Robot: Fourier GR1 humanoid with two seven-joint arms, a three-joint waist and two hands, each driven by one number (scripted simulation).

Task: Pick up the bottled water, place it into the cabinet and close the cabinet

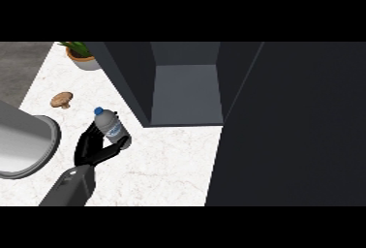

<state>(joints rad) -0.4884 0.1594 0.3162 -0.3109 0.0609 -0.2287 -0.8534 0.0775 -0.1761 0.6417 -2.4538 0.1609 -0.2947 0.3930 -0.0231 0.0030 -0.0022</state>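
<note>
Kitchen: marble counter [164, 160], open cabinet [186, 92], metal canister.

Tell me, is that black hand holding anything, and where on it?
Yes. The left hand holds the bottled water by its lower body, near the base; the blue cap end sticks out free above the fingers.

A white marbled worktop [164, 164] fills the view under even light. A potted plant [80, 54] stands at its far edge, a grey floor [22, 63] beyond. A round metal canister stands at the left edge.
</note>
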